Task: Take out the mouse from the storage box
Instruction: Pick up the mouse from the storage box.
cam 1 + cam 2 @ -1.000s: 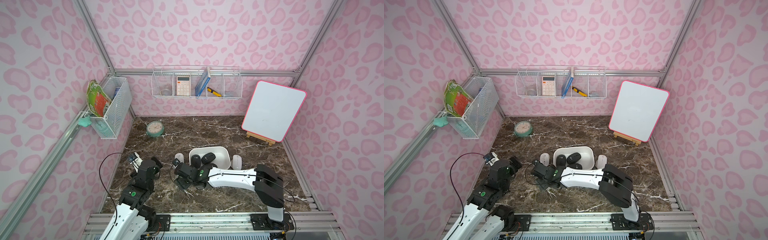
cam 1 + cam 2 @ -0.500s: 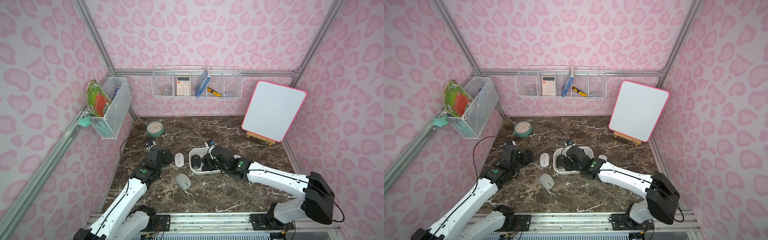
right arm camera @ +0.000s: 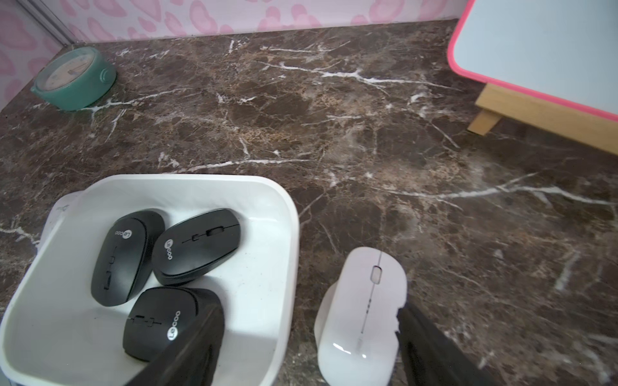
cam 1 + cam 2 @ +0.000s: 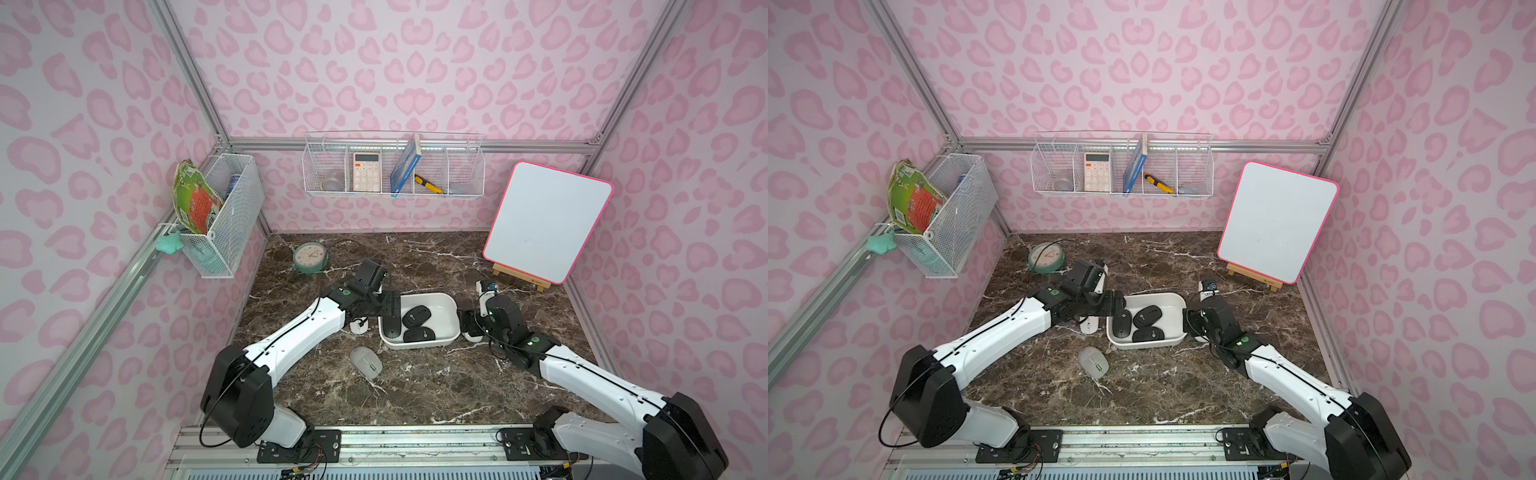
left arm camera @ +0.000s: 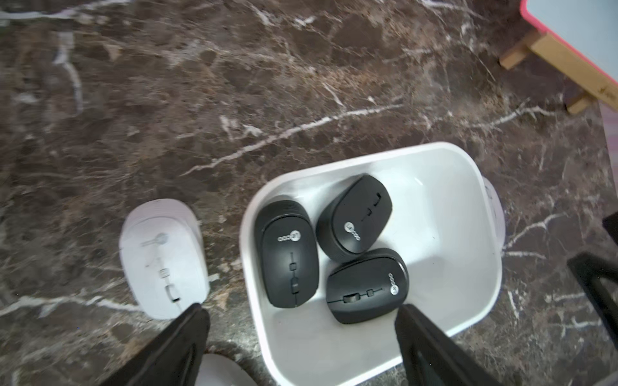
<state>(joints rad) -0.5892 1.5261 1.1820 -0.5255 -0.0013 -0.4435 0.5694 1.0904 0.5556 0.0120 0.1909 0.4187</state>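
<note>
Marble table carried the storage box; three black mice lay inside, each printed "Lecoo". Left tool hung wide open and empty above the box's end; right tool open, empty, straddling the box's opposite wall. Mice probably light, rigid, slick-shelled: pinch across the flanks, not the domed back.

The marble table bears the storage box, a grey mouse, 2 white mice, a clock and a whiteboard.
</note>
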